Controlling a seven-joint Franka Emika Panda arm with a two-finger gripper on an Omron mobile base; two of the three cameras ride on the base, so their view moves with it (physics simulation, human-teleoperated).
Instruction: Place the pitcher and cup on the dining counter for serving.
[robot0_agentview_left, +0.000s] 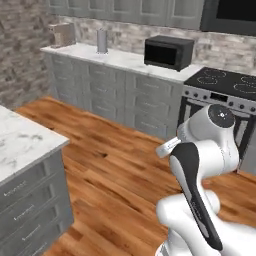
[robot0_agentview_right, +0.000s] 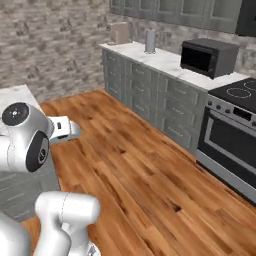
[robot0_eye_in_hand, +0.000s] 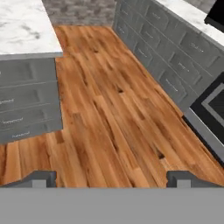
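Pincer (robot0_eye_in_hand: 111, 179) tips stand wide apart at the bottom of our hand view, with nothing between them but bare wooden floor (robot0_eye_in_hand: 113, 118) below, so we are carrying nothing at this moment. Our arm (robot0_agentview_left: 200, 165) is folded up close over the base, which we judge to be a travelling posture: tucked in, it keeps clear of the cabinets on both sides of the aisle. To our left sits the dining counter (robot0_agentview_left: 20, 140), the white grey-veined marble desk on grey drawers; the corner of it that we can see is bare, so neither vessel stands on that part. We cannot find the pitcher or the cup anywhere in these pictures, so where they stand we cannot say. Along the far wall runs the other marble desk (robot0_agentview_left: 120, 59), carrying a black microwave (robot0_agentview_left: 167, 52), a pale upright cylinder (robot0_agentview_left: 102, 41) and a boxy appliance (robot0_agentview_left: 62, 34) near the brick corner, with a stove (robot0_agentview_left: 225, 90) beside it. Our judgement is that the task is at its start, and that we must first locate the pitcher and cup.
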